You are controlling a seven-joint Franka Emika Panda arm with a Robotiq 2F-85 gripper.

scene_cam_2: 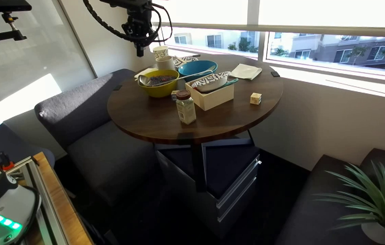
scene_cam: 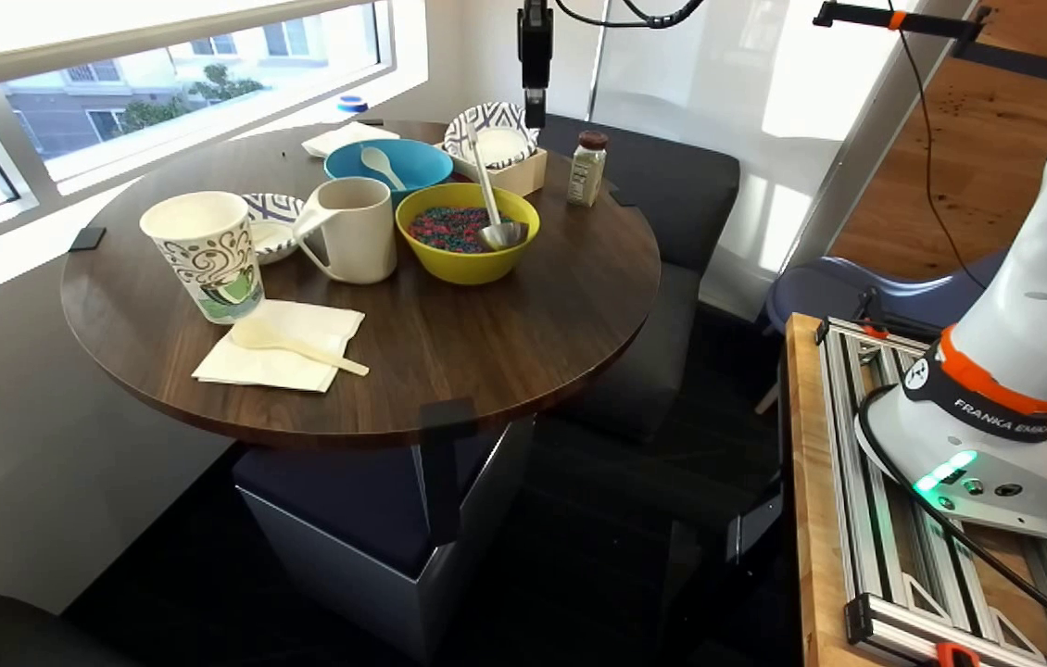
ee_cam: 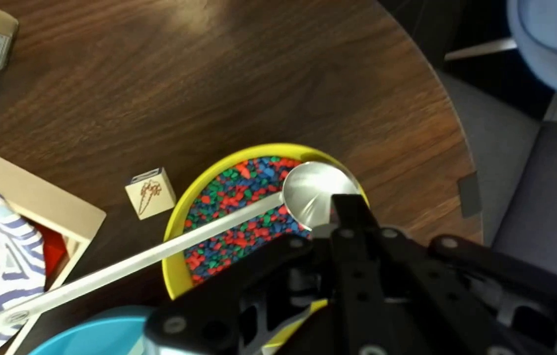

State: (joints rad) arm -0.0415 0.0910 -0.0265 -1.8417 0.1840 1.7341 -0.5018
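Note:
My gripper point(ee_cam: 352, 207) is shut, its black fingers together and nothing visible between them. It hangs in the air above the round table in both exterior views, with its fingertips point(scene_cam: 535, 109) pointing down. In the wrist view it overlaps the near side of a yellow bowl point(ee_cam: 175, 256) filled with red, green and blue bits. A silver ladle point(ee_cam: 308, 187) rests in that bowl, its long handle reaching over a wooden box point(scene_cam_2: 218, 100) with patterned paper bowls in it. Beside the yellow bowl sit a small carrot-printed block point(ee_cam: 150, 195) and a blue bowl point(scene_cam: 431, 165) with a white spoon.
A spice jar point(scene_cam_2: 186, 110) with a brown lid stands near the box. A second block point(scene_cam_2: 256, 98) lies near the table edge. A beige mug point(scene_cam: 364, 236), a paper cup point(scene_cam: 208, 245) and a napkin point(scene_cam: 301, 320) bearing a wooden spoon point(scene_cam: 301, 345) occupy another side.

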